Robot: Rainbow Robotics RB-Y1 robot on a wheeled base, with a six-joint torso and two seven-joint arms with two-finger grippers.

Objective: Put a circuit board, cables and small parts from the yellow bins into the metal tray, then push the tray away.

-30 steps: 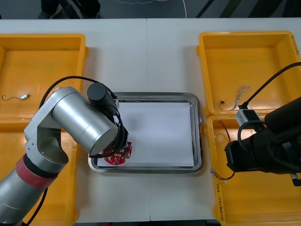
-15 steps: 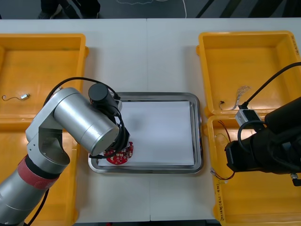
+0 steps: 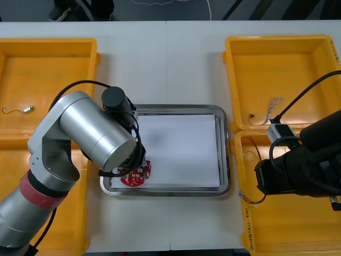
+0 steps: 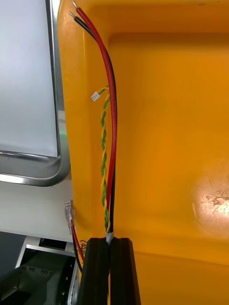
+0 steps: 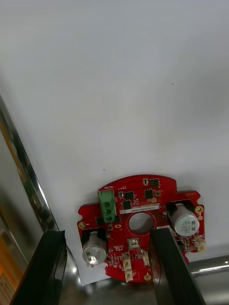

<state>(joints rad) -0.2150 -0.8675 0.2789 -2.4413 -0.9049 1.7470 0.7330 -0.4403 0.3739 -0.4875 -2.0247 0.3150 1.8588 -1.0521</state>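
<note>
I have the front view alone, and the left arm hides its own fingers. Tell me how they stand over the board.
Observer: In the left wrist view the left gripper is open, its fingers apart over the circuit board, which lies flat on the white inside of the metal tray.
Operator: Now report the right gripper.
Observer: The right gripper is shut on the cables, red, black and twisted yellow-green, which run along the wall of the yellow bin.
</note>
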